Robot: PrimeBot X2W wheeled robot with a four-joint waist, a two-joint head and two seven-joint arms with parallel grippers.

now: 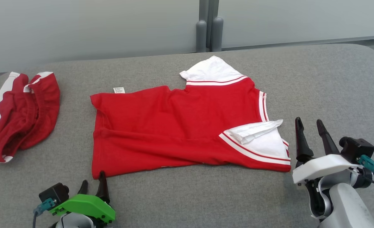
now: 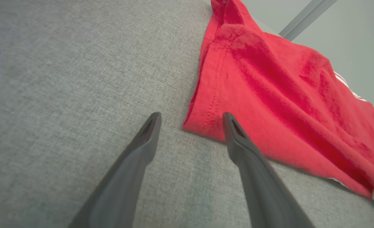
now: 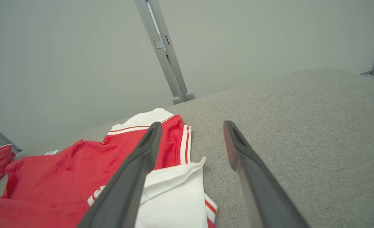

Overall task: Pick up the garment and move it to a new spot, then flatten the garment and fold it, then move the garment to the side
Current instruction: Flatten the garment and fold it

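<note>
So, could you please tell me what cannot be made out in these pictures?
- White label, head view: print too small to read.
- Red shirt underside, every view: hidden by its own folded layers.
- Crumpled red garment, head view: bunched up, so its kind is unclear.

My left gripper (image 1: pixel 93 181) sits low at the near left, jaws spread wide; my right gripper (image 1: pixel 308 123), near right, is likewise parted, pointing away.
</note>
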